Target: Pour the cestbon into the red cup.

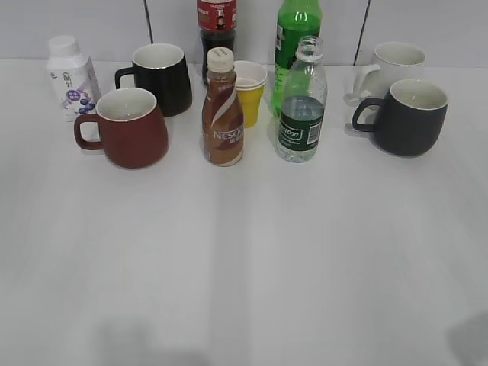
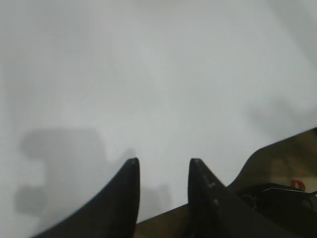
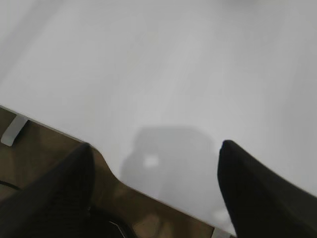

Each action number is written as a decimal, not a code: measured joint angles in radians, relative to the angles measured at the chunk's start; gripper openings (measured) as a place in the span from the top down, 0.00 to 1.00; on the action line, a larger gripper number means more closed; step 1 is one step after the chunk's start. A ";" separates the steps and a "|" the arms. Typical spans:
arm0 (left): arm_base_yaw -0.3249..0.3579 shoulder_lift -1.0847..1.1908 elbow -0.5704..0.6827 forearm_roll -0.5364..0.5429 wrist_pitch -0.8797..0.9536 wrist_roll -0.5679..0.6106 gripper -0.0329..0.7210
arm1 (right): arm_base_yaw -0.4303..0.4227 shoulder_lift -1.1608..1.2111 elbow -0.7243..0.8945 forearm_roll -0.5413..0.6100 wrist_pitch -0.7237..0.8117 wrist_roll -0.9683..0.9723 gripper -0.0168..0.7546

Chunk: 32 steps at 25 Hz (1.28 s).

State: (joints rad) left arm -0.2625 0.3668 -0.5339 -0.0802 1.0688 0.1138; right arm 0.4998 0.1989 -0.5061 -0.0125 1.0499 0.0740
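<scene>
The cestbon, a small clear uncapped bottle with a dark green label, stands upright right of the middle, about half full. The red cup, a squat dark red mug with white inside, stands at the left with its handle to the left. Neither arm shows in the exterior view. My left gripper is open and empty over bare white table at the front edge. My right gripper is wide open and empty, also over the table's front edge. Neither wrist view shows the bottle or the cup.
Between cup and cestbon stand a brown Nescafe bottle and a yellow paper cup. Behind are a black mug, a dark cola bottle and a green soda bottle. A white bottle stands far left; a white mug and dark grey mug stand right.
</scene>
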 joint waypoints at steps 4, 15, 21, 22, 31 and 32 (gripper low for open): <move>0.000 0.000 0.000 0.002 0.000 0.000 0.63 | 0.000 0.000 0.000 0.000 -0.001 0.000 0.23; 0.002 -0.015 0.000 0.003 0.000 0.000 0.64 | -0.026 0.000 0.000 0.004 -0.006 -0.001 0.23; 0.141 -0.147 0.000 0.003 0.000 0.000 0.64 | -0.286 0.000 0.000 0.022 -0.007 -0.002 0.23; 0.171 -0.179 0.000 0.003 0.000 0.000 0.64 | -0.335 0.000 0.000 0.023 -0.007 -0.002 0.23; 0.248 -0.373 0.000 0.003 0.000 0.000 0.64 | -0.447 -0.112 0.000 0.028 -0.010 -0.002 0.23; 0.248 -0.373 0.000 0.003 0.001 0.000 0.64 | -0.447 -0.129 0.001 0.028 -0.010 -0.002 0.23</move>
State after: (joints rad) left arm -0.0142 -0.0060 -0.5339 -0.0773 1.0699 0.1138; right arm 0.0533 0.0703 -0.5050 0.0151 1.0401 0.0721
